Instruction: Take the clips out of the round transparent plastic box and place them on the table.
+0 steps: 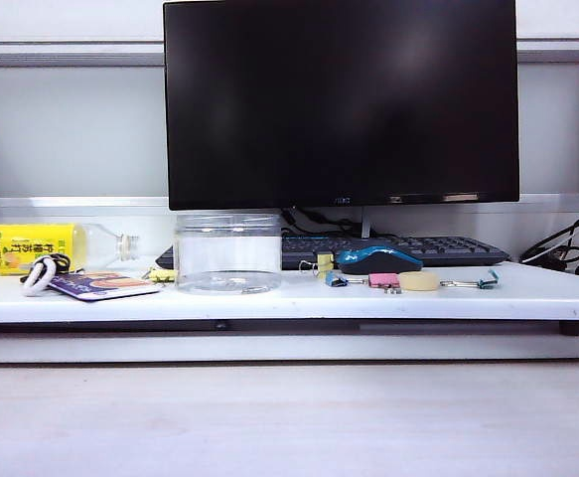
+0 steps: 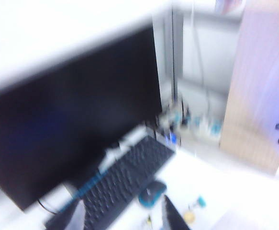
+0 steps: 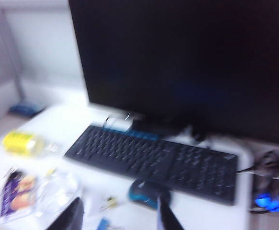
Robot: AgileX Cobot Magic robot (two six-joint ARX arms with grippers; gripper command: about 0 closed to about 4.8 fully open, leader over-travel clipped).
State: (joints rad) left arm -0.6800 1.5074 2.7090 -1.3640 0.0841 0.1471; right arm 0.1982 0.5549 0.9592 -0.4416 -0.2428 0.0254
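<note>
Exterior: jar (image 1: 227,253) upright on table (image 1: 289,298), left of mouse (image 1: 378,260); yellow clips (image 1: 324,263) between them, no arms visible. Left wrist: blurred, left gripper (image 2: 122,215) jaws apart above keyboard (image 2: 125,179). Right wrist: right gripper (image 3: 117,215) apart, nothing held, jar off to its left.

Office desk: monitor (image 1: 341,99), keyboard (image 1: 408,248), mouse (image 1: 378,259), cables.
</note>
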